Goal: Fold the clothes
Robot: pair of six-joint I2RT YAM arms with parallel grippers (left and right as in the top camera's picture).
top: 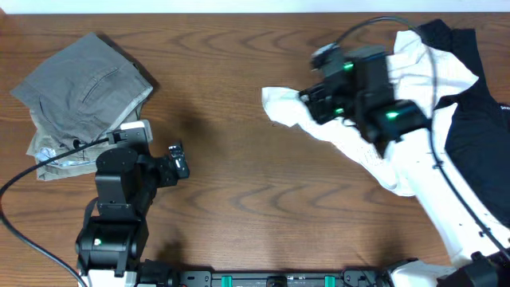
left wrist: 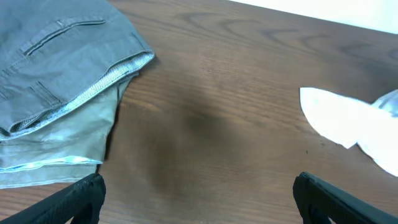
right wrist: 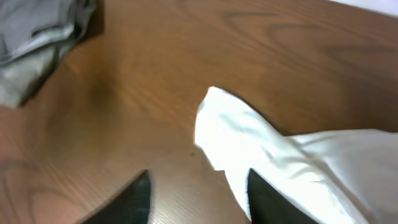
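Note:
The white T-shirt lies crumpled at the right of the table, one corner pointing left; it also shows in the right wrist view and the left wrist view. My right gripper hovers over that corner; it is open, with its right finger over the cloth edge and its left finger over bare wood. My left gripper is open and empty above bare table at lower left. The black garment lies at the far right, partly under the shirt.
Folded grey trousers lie stacked on khaki ones at the back left, also seen in the left wrist view. The wooden table shows between the arms. A cable runs by the left arm.

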